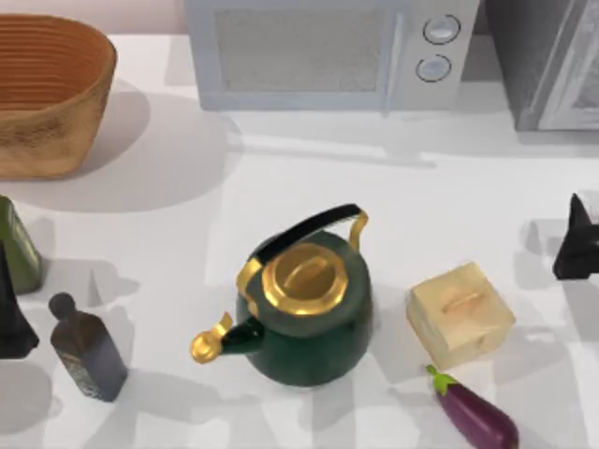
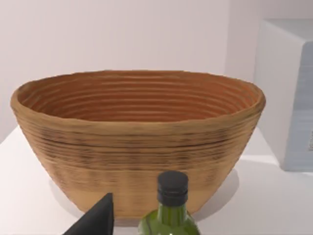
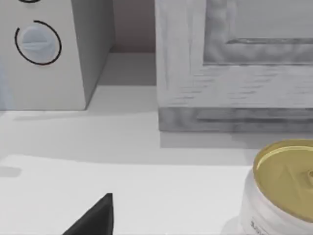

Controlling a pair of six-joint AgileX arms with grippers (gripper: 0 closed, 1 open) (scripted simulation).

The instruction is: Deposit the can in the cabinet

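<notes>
can (image 3: 281, 193) was seen upright on table (image 1: 402, 196), near closed cabinet (image 3: 234, 73) | right gripper (image 1: 576, 241) at right edge, finger state unclear | left gripper (image 1: 11, 309) parked at left edge, finger state unclear

A kettle (image 1: 304, 313) stands at the middle of the table (image 1: 168, 234). To its right sits a box (image 1: 460, 314), with an eggplant (image 1: 475, 413) just nearer. Along the far edge, a basket (image 1: 42, 89) occupies the left corner, a microwave (image 1: 328, 51) the centre and the cabinet (image 1: 547, 65) the right corner. Near the left edge stand a bottle (image 1: 17, 245) and, nearer and to its right, a flask (image 1: 86, 348). The right wrist view places the can (image 3: 281, 193) on the table before the cabinet.
</notes>
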